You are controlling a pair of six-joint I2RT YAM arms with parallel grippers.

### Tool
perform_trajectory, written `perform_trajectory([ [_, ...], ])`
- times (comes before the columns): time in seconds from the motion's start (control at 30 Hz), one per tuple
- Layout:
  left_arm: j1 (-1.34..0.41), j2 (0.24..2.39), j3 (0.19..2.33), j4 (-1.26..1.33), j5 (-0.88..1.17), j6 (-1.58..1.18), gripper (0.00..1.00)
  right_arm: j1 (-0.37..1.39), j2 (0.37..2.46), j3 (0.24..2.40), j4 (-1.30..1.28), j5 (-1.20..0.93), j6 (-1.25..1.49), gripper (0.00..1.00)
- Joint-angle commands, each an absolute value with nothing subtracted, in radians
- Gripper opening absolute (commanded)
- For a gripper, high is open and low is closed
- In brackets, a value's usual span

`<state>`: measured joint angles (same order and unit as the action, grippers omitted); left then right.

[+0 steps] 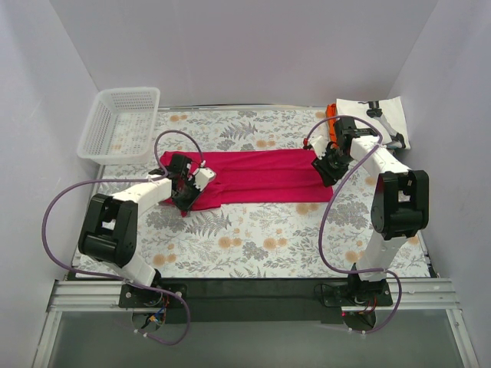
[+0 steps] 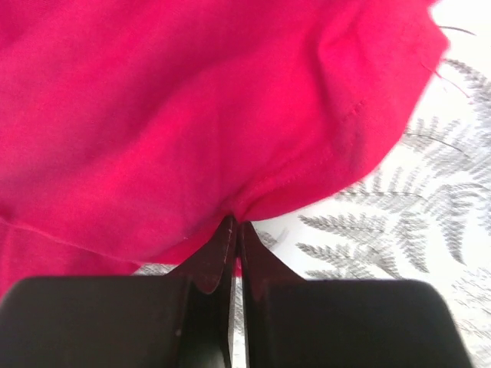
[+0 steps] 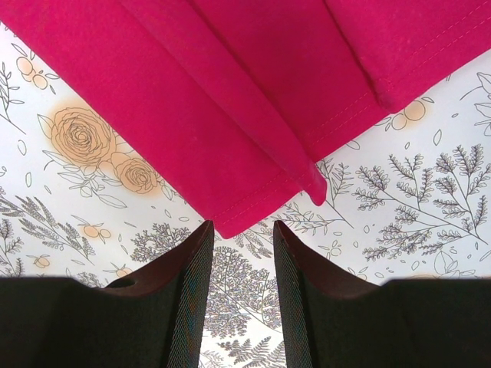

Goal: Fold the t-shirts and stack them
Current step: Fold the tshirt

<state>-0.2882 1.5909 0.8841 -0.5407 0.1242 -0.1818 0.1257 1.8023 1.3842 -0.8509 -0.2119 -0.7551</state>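
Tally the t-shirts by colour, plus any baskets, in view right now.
Crimson-pink t-shirt: 1
White t-shirt with black print: 1
Orange t-shirt: 1, only an edge shows
White mesh basket: 1
Total: 4

Plain crimson-pink t-shirt; white t-shirt with black print; orange t-shirt. Surface white, printed with grey ferns and tan-orange roses. Basket white mesh, cables purple, jaws black

No readable txt, labels, nos. or signs anywhere; black print on white t-shirt, far right, too small to read.
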Motion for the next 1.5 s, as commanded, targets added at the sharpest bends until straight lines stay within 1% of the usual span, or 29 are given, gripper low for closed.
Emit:
perform_trajectory([
  [0.0, -0.290, 1.574, 0.964, -0.633, 0.201, -0.213, 0.00, 0.129, 1.799, 1.388, -0.861, -0.222, -0.756, 0.38],
  [0.2, -0.290, 1.603, 1.250, -0.729, 0.222, -0.259, 0.00, 0.127, 1.810, 1.400, -0.862, -0.225, -0.756, 0.37],
  [0.47, -0.258, 1.759, 1.440, -0.628, 0.126, -0.262, 0.00, 0.127, 1.821, 1.401, -0.861, -0.218, -0.758, 0.38],
  [0.67, -0.218, 1.879, 1.554, -0.575, 0.132, -0.267, 0.00, 0.117, 1.838, 1.422, -0.857, -0.221, -0.750, 0.39],
  [0.8, -0.206, 1.922, 1.588, -0.566, 0.135, -0.270, 0.00, 0.107, 1.856, 1.443, -0.856, -0.219, -0.742, 0.39],
  [1.1, -0.204, 1.940, 1.678, -0.609, 0.153, -0.282, 0.00, 0.103, 1.868, 1.448, -0.856, -0.227, -0.744, 0.40],
  [1.47, -0.204, 2.019, 1.698, -0.604, 0.149, -0.284, 0.00, 0.103, 1.881, 1.447, -0.854, -0.227, -0.744, 0.40],
])
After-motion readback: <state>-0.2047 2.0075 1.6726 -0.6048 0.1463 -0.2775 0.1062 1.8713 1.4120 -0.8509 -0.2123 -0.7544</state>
